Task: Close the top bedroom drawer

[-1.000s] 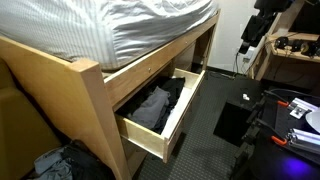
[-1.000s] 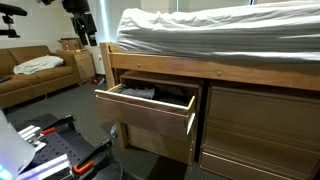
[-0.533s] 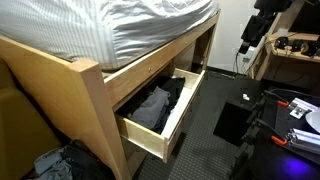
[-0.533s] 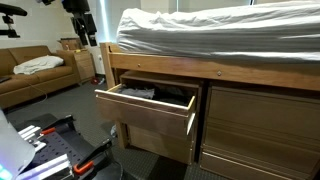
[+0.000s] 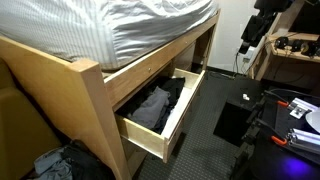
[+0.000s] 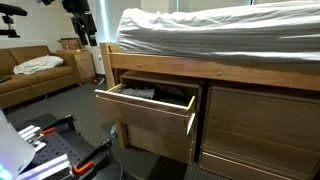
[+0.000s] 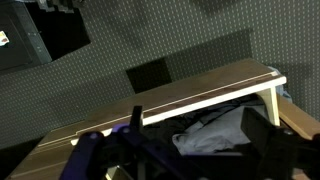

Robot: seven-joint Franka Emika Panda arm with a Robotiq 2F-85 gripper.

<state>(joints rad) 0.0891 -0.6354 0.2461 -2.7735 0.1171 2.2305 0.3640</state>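
Observation:
The top bedroom drawer [image 5: 170, 125] is pulled out from under the bed, a light wood box with a plain flat front [image 6: 145, 108]. Dark and grey clothes [image 5: 155, 105] lie inside. In the wrist view the drawer's front [image 7: 200, 95] runs as a pale band, with the clothes [image 7: 215, 130] below it. My gripper [image 7: 180, 150] is open and empty, its dark fingers [image 7: 265, 135] spread wide, above and apart from the drawer. In both exterior views my arm [image 5: 262, 25] [image 6: 82, 22] stands well back from the drawer.
A mattress with a striped sheet [image 5: 130, 25] lies on the bed frame. A closed drawer front [image 6: 260, 120] sits beside the open one. A brown sofa [image 6: 35, 75], a black floor mat [image 5: 232, 120], a cluttered table [image 5: 295, 50] and a clothes pile [image 5: 60, 165] surround it.

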